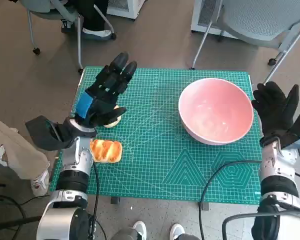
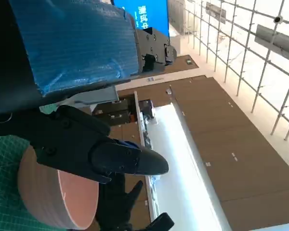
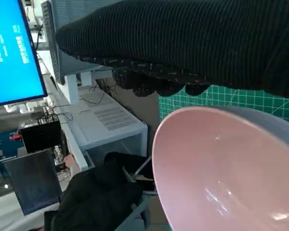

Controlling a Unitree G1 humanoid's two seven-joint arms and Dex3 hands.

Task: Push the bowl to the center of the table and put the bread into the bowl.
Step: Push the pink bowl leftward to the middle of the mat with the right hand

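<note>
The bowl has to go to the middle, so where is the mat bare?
The green cutting mat is bare between the pink bowl and the left hand, and along its near edge. It is crowded at the left, around the bread roll.

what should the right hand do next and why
Probably press the right hand against the pink bowl and nudge it toward the left: the bowl sits near the green mat's right side, off center, with the open hand just beside it.

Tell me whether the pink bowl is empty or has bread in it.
Empty. The pink bowl shows only its bare inside in the head view, and a bread roll lies on the green mat near the left arm.
</note>
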